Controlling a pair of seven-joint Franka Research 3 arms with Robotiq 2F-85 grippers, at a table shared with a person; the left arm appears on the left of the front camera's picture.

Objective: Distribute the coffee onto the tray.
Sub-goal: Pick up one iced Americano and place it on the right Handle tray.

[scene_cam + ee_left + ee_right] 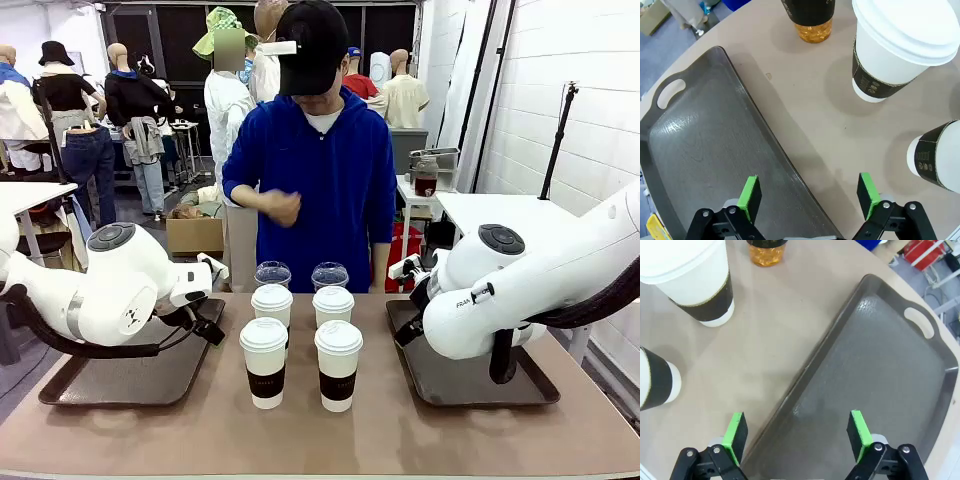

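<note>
Four white lidded paper cups with dark brown sleeves stand in a square at the table's middle, the front pair [264,362] [338,365] and the back pair [271,305] [333,305]. Behind them are two clear dome-lidded cups [272,274] [329,275] of brown drink. A dark tray lies on each side, the left tray [110,380] and the right tray [470,385]. My left gripper [808,195] hangs open over the left tray's inner rim [765,130], holding nothing. My right gripper [797,432] is open and unloaded over the right tray's inner rim [830,345].
A person in a blue hoodie [320,170] stands at the far edge, one hand [280,207] raised at chest height. Bare tabletop [320,440] runs along the front. Both arms' bulky elbows [120,285] [480,295] hang over the trays.
</note>
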